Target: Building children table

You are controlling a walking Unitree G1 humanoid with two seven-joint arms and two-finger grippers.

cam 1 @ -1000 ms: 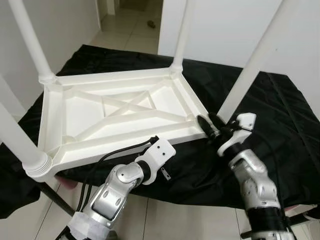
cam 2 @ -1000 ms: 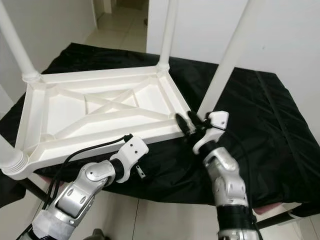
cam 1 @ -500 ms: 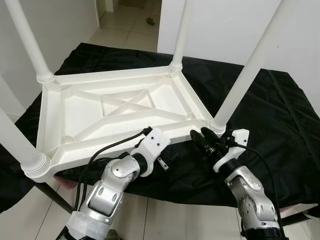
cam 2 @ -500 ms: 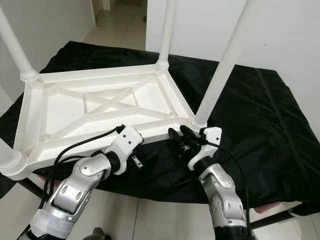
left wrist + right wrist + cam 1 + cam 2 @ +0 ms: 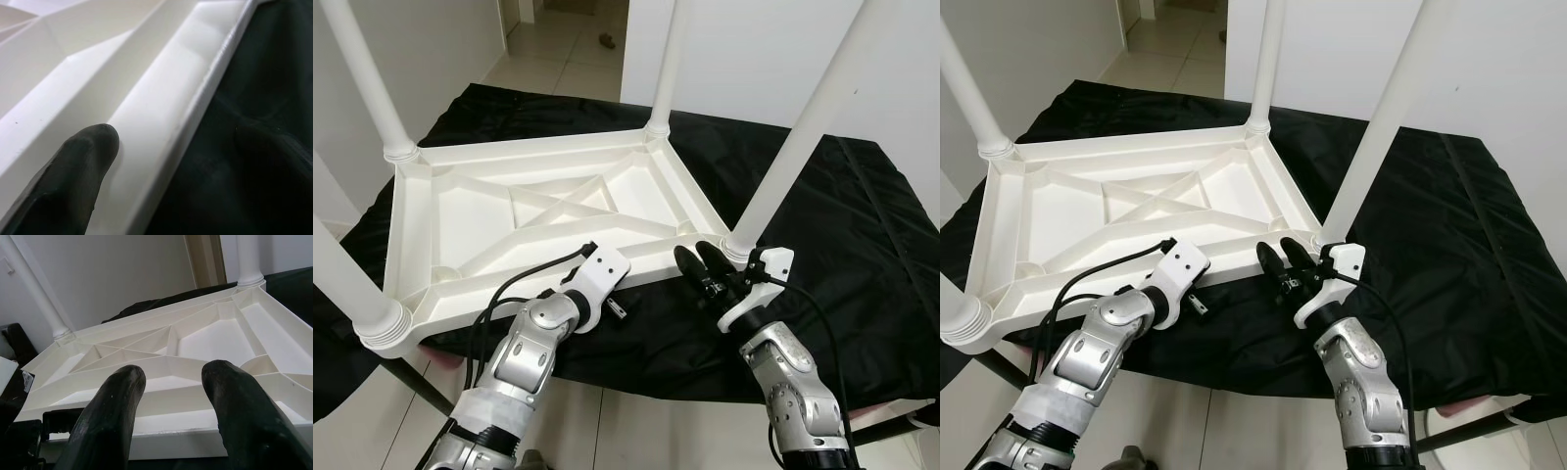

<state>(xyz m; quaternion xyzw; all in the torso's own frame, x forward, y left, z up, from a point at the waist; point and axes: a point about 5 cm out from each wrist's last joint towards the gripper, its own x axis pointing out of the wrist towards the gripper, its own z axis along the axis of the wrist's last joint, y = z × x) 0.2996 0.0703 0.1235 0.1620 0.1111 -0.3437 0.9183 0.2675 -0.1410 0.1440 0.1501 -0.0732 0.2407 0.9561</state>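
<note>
Black cloth (image 5: pixel 862 225) is spread under the upside-down table (image 5: pixel 548 211), whose near edge is straddled by the left gripper's (image 5: pixel 161 161) open fingers, with the right gripper (image 5: pixel 697 266) held open just beside it, likely to lift it.

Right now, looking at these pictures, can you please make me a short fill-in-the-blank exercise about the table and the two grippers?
1. The white table lies upside down on a ___ cloth.
2. The number of legs standing up from the table is ___.
3. The fingers of the right gripper are ___.
4. One finger of the left gripper rests ___ the table's rim.

Missing words: black; four; open; inside
</note>
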